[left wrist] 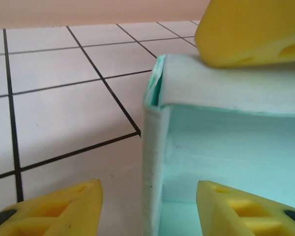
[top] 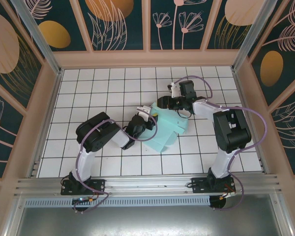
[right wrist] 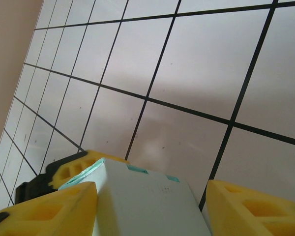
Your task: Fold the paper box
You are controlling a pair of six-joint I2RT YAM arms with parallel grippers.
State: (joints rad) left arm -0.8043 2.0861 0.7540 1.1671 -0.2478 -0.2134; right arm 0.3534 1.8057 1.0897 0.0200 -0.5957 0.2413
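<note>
Currently the paper box (top: 171, 130), part-formed, sits mid-scene on the tabletop (top: 88, 88); left end effector (top: 148, 116), jaws apart, straddles its left wall (probably to firm that corner crease), right end effector (top: 167, 104) steadies the far flap, clamped or merely touching I cannot tell.

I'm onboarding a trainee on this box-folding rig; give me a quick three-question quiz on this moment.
1. True or false: the paper box lies as a flat, unfolded sheet.
2. What stands between the left gripper's fingers? A) a box wall B) a cable C) nothing
3. What colour are those fingers?
Key: 1 false; 2 A; 3 yellow.
</note>
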